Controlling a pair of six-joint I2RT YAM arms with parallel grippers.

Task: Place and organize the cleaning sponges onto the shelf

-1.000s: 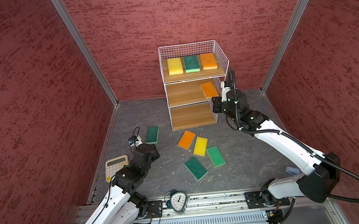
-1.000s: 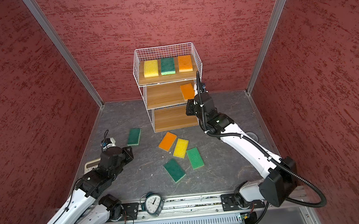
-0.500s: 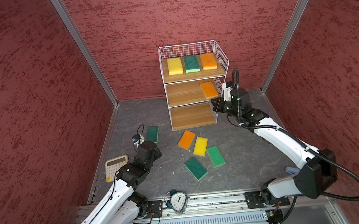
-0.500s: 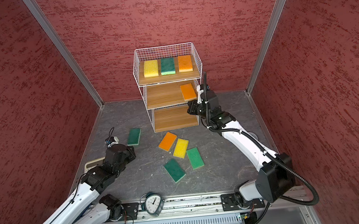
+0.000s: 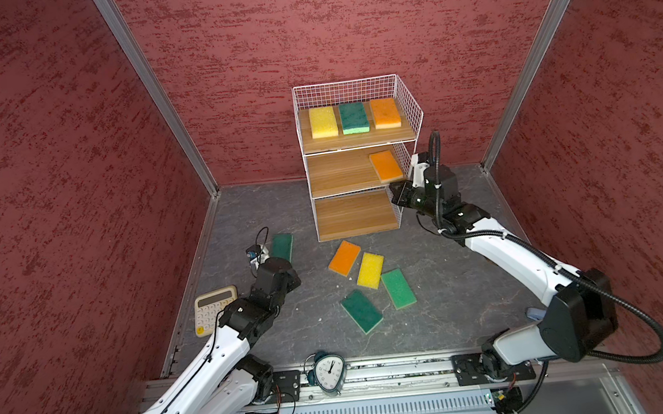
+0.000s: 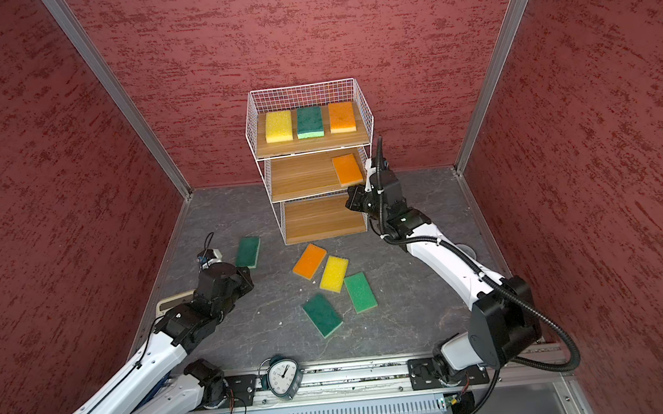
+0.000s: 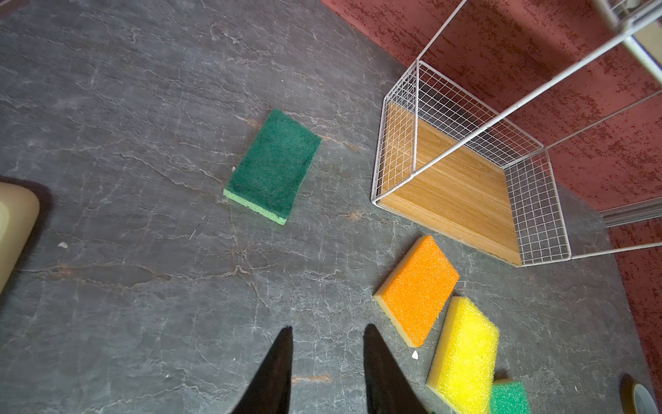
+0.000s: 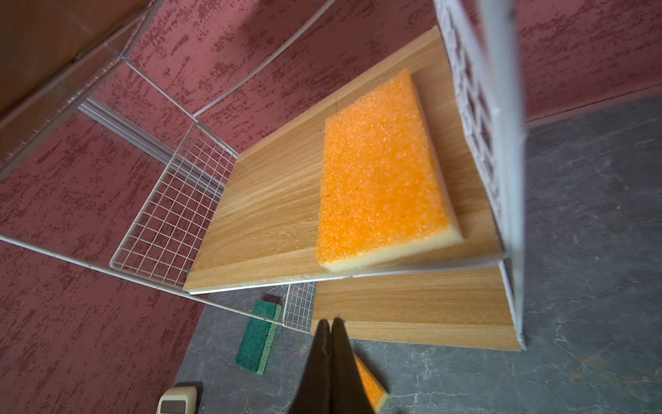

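L arm (image 5: 211, 352) has barely moved over the floor (image 5: 453, 287) vs a sec ago; R arm (image 5: 508, 253) barely shifted beside the shelf (image 5: 339, 174)
Both top views: 9 sponges (image 6: 334, 274) – 4 green, 3 orange, 2 yellow. Top-tier row (image 5: 354, 118) of 3, side by side for order; mid-tier orange sponge (image 5: 387, 165) at that tier's right end, prob. starting row 2; bottom tier bare; floor cluster (image 5: 369, 270) of 4 plus lone green sponge (image 5: 282, 247). L wrist: left gripper (image 7: 324, 328) spread, empty, over bare floor, likely lining up next pick. R wrist: right gripper (image 8: 327, 320) pressed together, nothing held, clear of the orange one
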